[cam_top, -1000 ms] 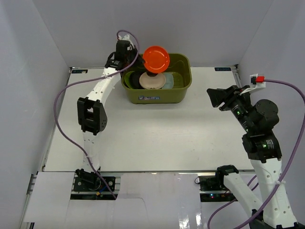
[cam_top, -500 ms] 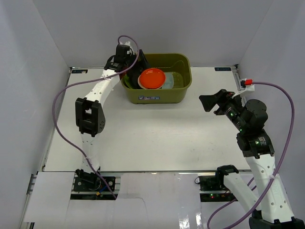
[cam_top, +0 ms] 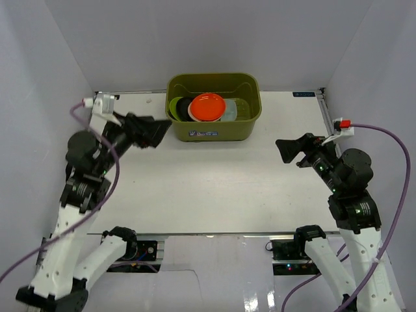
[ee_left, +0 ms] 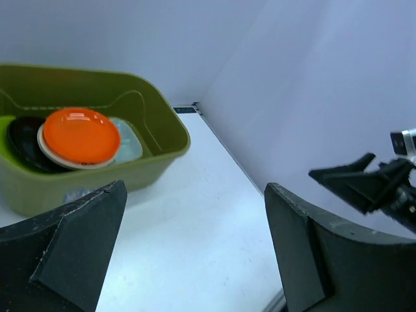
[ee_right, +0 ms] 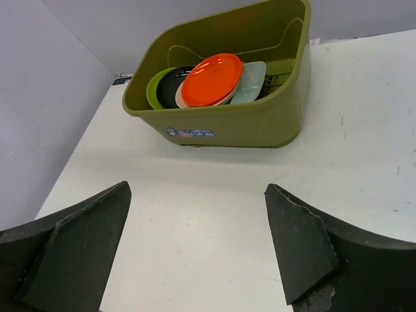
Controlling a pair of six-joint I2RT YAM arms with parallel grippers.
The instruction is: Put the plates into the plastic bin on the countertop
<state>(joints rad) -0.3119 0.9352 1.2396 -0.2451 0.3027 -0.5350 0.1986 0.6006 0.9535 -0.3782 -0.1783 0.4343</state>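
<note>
The olive-green plastic bin [cam_top: 214,132] stands at the back of the white countertop [cam_top: 214,192]. Inside it an orange plate [cam_top: 208,106] lies on top of a cream one, with a black plate [cam_top: 185,108], a lime green plate [cam_top: 174,105] and a pale mint rectangular plate [cam_top: 238,109] around it. My left gripper [cam_top: 161,133] hovers open and empty, left of the bin's front. My right gripper [cam_top: 283,151] is open and empty to the bin's right. The right wrist view shows the bin [ee_right: 260,123], the orange plate [ee_right: 211,79] and the open gripper [ee_right: 195,195].
White walls close the countertop on three sides. In the left wrist view the open left gripper [ee_left: 195,195] faces the bin [ee_left: 156,153] and the right gripper [ee_left: 364,183] across bare table. A purple cable trails from each arm.
The left gripper let the orange plate drop onto the stack in the bin, then the arm pulled back to the near left. The right gripper opened wider and shifted slightly.
</note>
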